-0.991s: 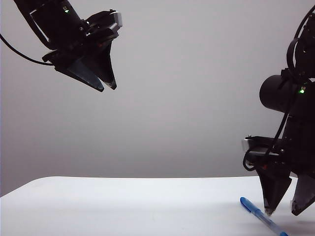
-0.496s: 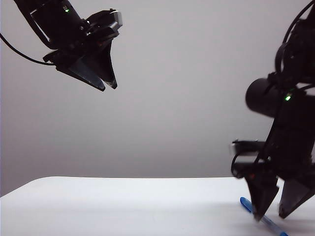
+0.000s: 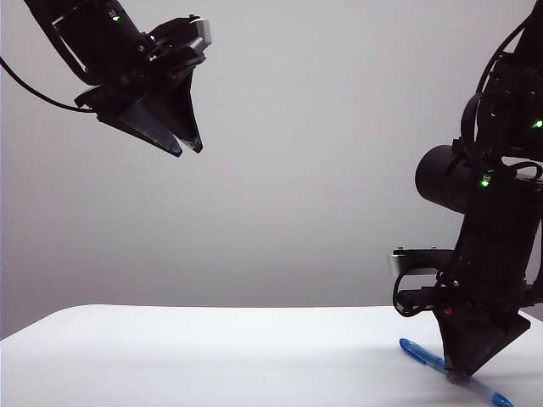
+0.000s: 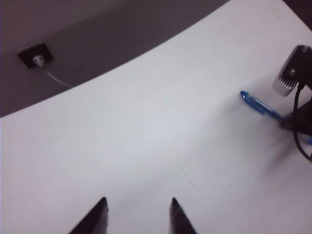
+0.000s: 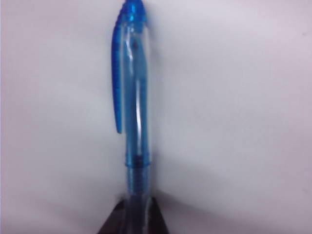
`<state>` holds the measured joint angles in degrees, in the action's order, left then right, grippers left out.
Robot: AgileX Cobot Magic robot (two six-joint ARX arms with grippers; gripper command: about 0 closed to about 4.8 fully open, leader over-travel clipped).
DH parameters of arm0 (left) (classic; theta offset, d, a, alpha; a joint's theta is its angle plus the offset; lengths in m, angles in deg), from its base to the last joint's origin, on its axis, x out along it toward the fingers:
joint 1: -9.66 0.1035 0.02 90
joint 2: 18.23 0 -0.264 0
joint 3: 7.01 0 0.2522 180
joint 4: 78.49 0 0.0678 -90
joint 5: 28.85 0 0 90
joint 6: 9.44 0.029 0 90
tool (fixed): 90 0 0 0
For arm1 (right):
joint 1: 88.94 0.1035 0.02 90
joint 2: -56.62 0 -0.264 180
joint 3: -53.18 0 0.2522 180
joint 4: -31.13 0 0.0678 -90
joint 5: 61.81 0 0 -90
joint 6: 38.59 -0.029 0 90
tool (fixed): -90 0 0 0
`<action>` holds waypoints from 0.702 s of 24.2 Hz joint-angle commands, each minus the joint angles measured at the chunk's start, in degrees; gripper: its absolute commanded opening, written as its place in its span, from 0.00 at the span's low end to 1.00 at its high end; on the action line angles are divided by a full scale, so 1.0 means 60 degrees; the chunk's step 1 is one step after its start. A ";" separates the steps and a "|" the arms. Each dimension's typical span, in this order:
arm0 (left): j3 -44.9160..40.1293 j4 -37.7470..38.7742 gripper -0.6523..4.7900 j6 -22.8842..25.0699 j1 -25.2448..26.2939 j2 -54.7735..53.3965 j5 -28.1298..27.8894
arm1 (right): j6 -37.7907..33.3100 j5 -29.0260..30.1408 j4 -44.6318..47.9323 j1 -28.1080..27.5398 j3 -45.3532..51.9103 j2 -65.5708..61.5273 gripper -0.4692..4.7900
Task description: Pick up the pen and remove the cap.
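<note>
The pen (image 3: 458, 379) lies flat on the white table (image 3: 212, 356), and its cap (image 5: 130, 78) is on it. In the right wrist view the cap looks pale translucent blue, with a darker blue rounded end and a long darker clip along one side. Below the cap's rim a ribbed blue section of the pen shows, and this part goes in between the dark fingertips. In the exterior view the clear barrel comes out on the other side of the fingers and ends in a small blue plug.

The right gripper (image 3: 462, 370) stands over the pen, pointing down at the table. Its two fingers are closed together on the pen, just behind the cap's rim, and the pen rests on the table.

The left gripper (image 3: 188, 146) hangs high above the table, well apart from the pen and to the side of the cap end. Its fingers (image 4: 97, 214) stand with a narrow gap between them and hold nothing
</note>
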<state>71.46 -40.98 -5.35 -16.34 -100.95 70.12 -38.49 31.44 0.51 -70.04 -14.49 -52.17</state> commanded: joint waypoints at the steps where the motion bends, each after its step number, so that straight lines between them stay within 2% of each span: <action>1: 0.0015 -0.1137 0.56 -0.0066 0.0004 0.0044 0.0845 | 0.0029 0.0601 -0.0688 0.0011 -0.0535 0.0259 0.09; 2: 0.0015 -0.1574 0.66 -0.0353 0.0044 0.0047 0.0882 | 0.0073 0.1151 -0.0962 -0.0018 -0.0954 0.0576 0.09; 4: 0.0018 -0.2029 0.87 -0.0823 0.0058 0.0047 0.0878 | 0.0106 0.1639 -0.1494 -0.0047 -0.1621 0.1118 0.09; 5: 0.0018 -0.2157 0.90 -0.0987 0.0113 0.0047 0.0889 | 0.0197 0.1796 -0.1749 -0.0055 -0.1909 0.1366 0.09; 7: 0.0015 -0.2386 0.91 -0.1129 0.0197 0.0047 0.1126 | 0.0317 0.2535 -0.2404 -0.0051 -0.2601 0.2065 0.09; 8: 0.0015 -0.2601 0.91 -0.1395 0.0291 0.0051 0.1421 | 0.0313 0.3282 -0.2674 -0.0051 -0.2922 0.2535 0.09; 9: 0.0015 -0.2769 0.91 -0.1661 0.0390 0.0051 0.1916 | 0.0310 0.3738 -0.2732 -0.0051 -0.3045 0.2856 0.09; 10: 0.0015 -0.3282 0.91 -0.2459 0.0557 0.0047 0.3180 | 0.0306 0.4404 -0.2659 -0.0047 -0.3093 0.3519 0.09; 11: 0.0015 -0.3610 0.91 -0.2881 0.0641 0.0047 0.3767 | 0.0306 0.4590 -0.2626 -0.0047 -0.3093 0.3814 0.09; 12: 0.0015 -0.4488 0.91 -0.3555 0.0772 0.0047 0.4710 | 0.0306 0.4692 -0.2616 -0.0047 -0.3093 0.4433 0.09; 15: 0.0015 -0.6127 0.91 -0.4207 0.0769 0.0044 0.5694 | 0.0302 0.4994 -0.2619 -0.0047 -0.3085 0.5399 0.09; 17: 0.0015 -0.7049 0.91 -0.4288 0.0710 0.0044 0.6273 | 0.0186 0.5242 -0.2415 -0.0040 -0.3085 0.5901 0.09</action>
<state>71.39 -78.99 -30.35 -11.84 -100.95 104.89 -37.00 61.73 -15.47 -70.35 -32.92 -17.81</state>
